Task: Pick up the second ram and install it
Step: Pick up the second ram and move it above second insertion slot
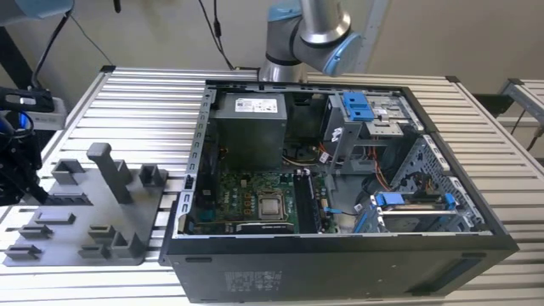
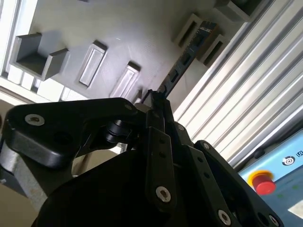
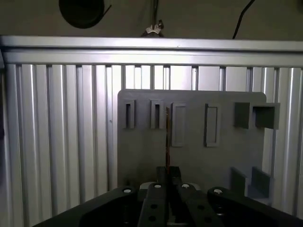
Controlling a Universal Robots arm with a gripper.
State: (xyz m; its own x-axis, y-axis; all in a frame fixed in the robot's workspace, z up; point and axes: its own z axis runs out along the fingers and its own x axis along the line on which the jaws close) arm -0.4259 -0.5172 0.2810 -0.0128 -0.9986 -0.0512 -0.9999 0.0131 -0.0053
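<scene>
The gripper (image 3: 167, 174) is closing on the near end of the memory stick (image 3: 166, 137), its two black fingers pressing in from either side so that the thin stick is sitting squeezed between them. In both wrist views the stick is reaching straight out from the fingertips, over the grey tray (image 3: 199, 161).

In the first wrist view the stick is showing only its narrow edge as a thin line. Its long axis is running parallel to the slats of the metal surface (image 3: 61, 142) and is pointing away from the gripper. In the second wrist view its flat side is showing, with dark chips in a row along it (image 2: 182, 59). Its far end is showing between two low slotted holders of the tray. Whether that end is touching the tray I cannot tell.

In the exterior view the gripper (image 1: 34, 191) is hanging at the exterior view's left, over the left part of the tray (image 1: 85, 210). The open computer case (image 1: 340, 268) is lying on its side just beside the tray, on the exterior view's right. Its green circuit board (image 1: 246, 197) is facing up. The arm (image 1: 310, 32) is rising at the far side of the case.
</scene>
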